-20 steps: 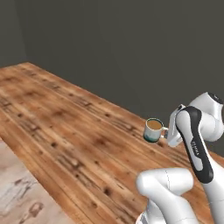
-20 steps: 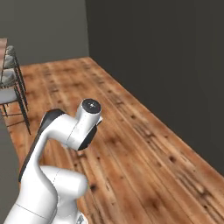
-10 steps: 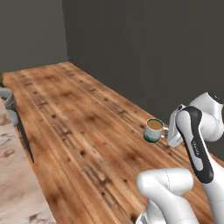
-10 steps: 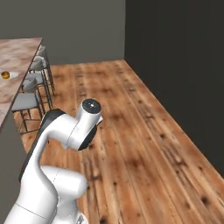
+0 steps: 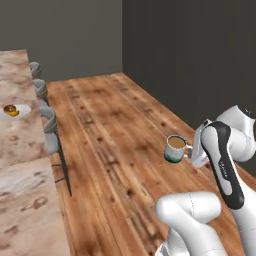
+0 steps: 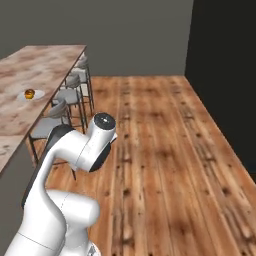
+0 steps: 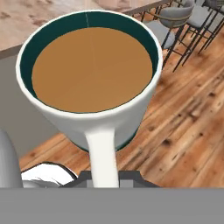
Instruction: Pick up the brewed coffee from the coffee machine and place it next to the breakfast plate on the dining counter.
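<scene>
The brewed coffee point(image 5: 175, 149) is a white mug with a teal base and light brown coffee inside. It hangs upright above the wooden floor, and my gripper point(image 5: 192, 152) is shut on its side handle. In the hand view the mug point(image 7: 94, 78) looms large, its handle running down to the gripper point(image 7: 104, 176), whose fingers are mostly hidden. The breakfast plate point(image 5: 13, 110) point(image 6: 31, 94) sits far off on the dining counter point(image 5: 22, 150) point(image 6: 47, 62), with a brown ring and an orange piece on it. The coffee machine is out of view.
Grey-seated stools point(image 5: 49, 131) point(image 6: 70, 96) line the counter's near side, between me and the plate. Wooden floor point(image 6: 165, 150) spreads ahead. Dark walls point(image 5: 190, 55) close the room on the right and at the back.
The whole picture has swung as the base turned: the counter, stools and plate have come into view. The mug stays held in the same place by the arm.
</scene>
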Tool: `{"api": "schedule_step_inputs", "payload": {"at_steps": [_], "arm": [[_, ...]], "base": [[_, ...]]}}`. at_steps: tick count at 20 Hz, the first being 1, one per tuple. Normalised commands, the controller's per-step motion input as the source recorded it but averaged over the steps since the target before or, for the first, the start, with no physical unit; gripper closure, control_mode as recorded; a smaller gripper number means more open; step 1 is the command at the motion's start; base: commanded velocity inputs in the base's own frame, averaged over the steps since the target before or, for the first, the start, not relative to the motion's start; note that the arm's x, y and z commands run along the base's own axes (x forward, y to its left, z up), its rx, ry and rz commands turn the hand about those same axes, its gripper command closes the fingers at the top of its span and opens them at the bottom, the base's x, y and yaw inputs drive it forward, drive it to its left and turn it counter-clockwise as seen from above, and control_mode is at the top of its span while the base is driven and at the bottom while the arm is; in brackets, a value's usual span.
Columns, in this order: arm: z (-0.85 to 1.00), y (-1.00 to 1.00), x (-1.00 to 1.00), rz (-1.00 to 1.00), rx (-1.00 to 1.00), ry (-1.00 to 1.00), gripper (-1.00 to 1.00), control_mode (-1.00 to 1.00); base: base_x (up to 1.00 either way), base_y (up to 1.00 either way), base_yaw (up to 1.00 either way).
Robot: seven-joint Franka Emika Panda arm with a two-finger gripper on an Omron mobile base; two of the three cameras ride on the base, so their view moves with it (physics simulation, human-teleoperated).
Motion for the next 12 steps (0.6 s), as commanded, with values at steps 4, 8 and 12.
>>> {"api": "schedule_step_inputs", "payload": {"at_steps": [4,8,12], "arm": [[0.0,0.0,0.0,0.0,0.0,0.0,1.0,1.0],[0.0,0.0,0.0,0.0,0.0,0.0,1.0,1.0],[0.0,0.0,0.0,0.0,0.0,0.0,1.0,1.0]], "base": [[1.0,0.0,0.37],[1.0,0.0,0.38],[1.0,0.0,0.41]]}}
